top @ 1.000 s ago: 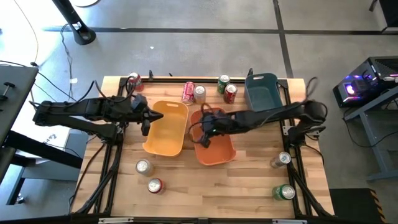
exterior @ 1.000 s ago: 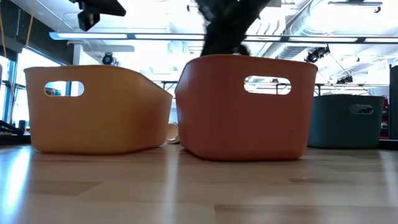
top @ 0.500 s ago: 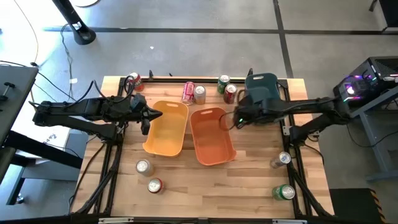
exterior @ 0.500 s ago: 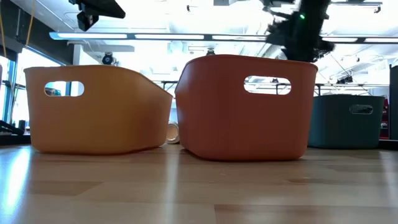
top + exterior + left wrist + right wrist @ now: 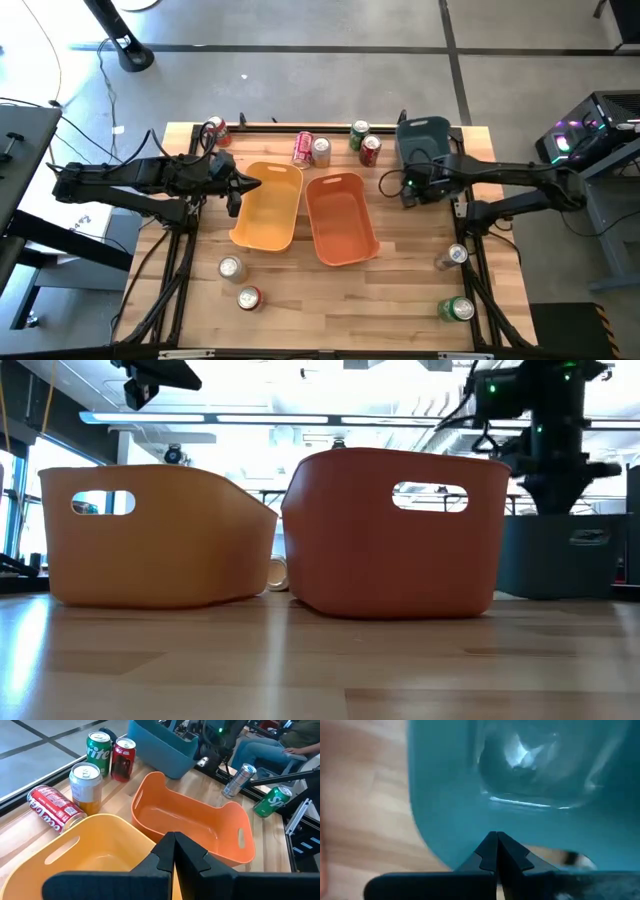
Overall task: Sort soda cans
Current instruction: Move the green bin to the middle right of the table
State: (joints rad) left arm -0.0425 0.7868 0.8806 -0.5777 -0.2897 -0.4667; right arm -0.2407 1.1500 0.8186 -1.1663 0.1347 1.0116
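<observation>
Soda cans stand or lie on the wooden table. At the far edge are a red can on its side (image 5: pixel 303 147), a silver one (image 5: pixel 321 150), a green one (image 5: pixel 359 134) and a red one (image 5: pixel 371 150). Another red can (image 5: pixel 214 129) stands far left. A silver can (image 5: pixel 231 268) and a red can (image 5: pixel 249 298) are near left. A silver can (image 5: pixel 452 257) and a green can are near right. My left gripper (image 5: pixel 240 190) is shut and empty over the yellow bin's left rim. My right gripper (image 5: pixel 405 190) is shut and empty, pointing down above the teal bin's near-left corner (image 5: pixel 445 820).
The yellow bin (image 5: pixel 268 205) and the orange bin (image 5: pixel 342 217) stand side by side mid-table, with nothing showing inside them. The teal bin (image 5: pixel 425 145) stands at the far right. People sit beyond the table in the left wrist view (image 5: pixel 280 740).
My right gripper has swung from above the orange bin toward the table's right and far edges, ending over the teal bin's near-left corner. The bins and cans have stayed in place.
</observation>
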